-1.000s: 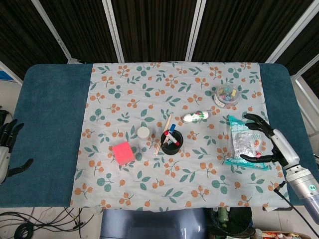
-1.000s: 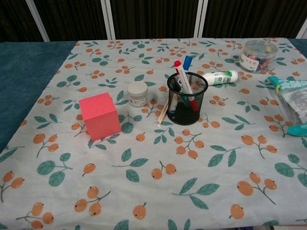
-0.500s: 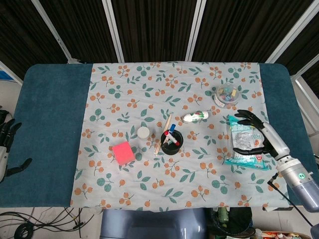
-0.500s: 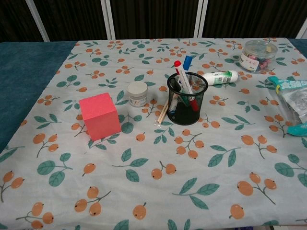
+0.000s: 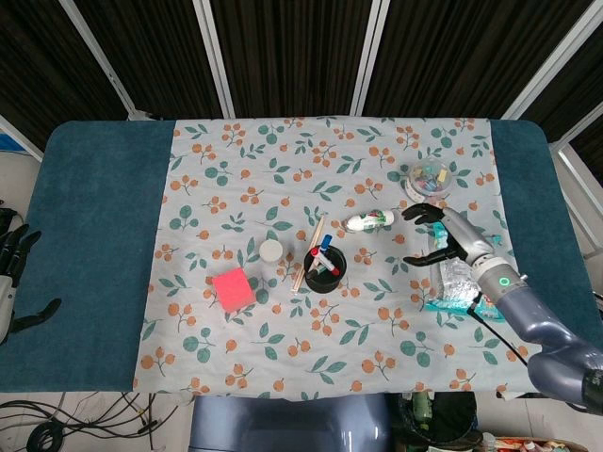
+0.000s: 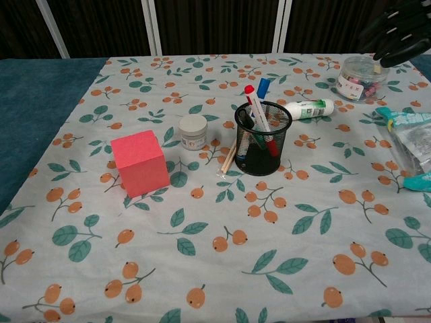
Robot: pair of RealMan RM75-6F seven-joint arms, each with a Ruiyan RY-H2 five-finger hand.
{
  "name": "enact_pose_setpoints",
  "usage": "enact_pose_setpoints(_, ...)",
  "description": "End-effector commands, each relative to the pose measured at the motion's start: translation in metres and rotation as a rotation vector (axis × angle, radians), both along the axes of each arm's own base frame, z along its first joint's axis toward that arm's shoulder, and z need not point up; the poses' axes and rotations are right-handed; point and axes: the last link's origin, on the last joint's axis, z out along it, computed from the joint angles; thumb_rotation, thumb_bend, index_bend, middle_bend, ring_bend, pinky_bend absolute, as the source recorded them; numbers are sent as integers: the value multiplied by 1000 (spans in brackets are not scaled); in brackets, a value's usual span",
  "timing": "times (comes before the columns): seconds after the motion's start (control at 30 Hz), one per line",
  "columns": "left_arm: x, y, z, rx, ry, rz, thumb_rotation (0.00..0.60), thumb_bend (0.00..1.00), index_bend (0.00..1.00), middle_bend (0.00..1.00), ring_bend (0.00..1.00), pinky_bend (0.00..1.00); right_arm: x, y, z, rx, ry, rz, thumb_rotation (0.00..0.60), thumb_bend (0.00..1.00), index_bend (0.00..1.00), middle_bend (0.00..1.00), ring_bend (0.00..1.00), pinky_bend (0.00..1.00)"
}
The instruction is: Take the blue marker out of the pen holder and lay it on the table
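Observation:
A black mesh pen holder point(image 5: 325, 270) point(image 6: 262, 138) stands near the middle of the floral cloth. The blue marker point(image 6: 262, 86) point(image 5: 325, 242) sticks up out of it beside a red-capped marker point(image 6: 250, 91). My right hand point(image 5: 439, 234) point(image 6: 397, 31) hovers open to the right of the holder, well apart from it, with fingers spread and nothing in it. My left hand point(image 5: 13, 273) hangs open off the table's left edge, far from everything.
A pink cube point(image 6: 139, 163), a small white jar point(image 6: 193, 130) and wooden sticks point(image 6: 229, 157) lie left of the holder. A white tube point(image 6: 308, 108), a clear tub of small items point(image 6: 362, 77) and a plastic bag point(image 6: 414, 145) lie to its right.
My right hand has sunk lower and travelled left toward the holder, now showing in the chest view's top right corner. My left hand has barely moved.

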Motion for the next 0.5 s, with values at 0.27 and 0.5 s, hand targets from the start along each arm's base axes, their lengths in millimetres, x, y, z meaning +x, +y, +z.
enact_pose_setpoints(0.27, -1, 2, 0, 1, -6, 5, 600, 165, 60, 4, 0, 0, 39, -28, -45, 56, 37, 1, 600, 186, 372, 383, 289, 203)
enact_pose_setpoints(0.5, -3, 4, 0, 1, -6, 11, 600, 166, 60, 4, 0, 0, 72, -31, -74, 101, 63, 50, 600, 235, 409, 413, 289, 204)
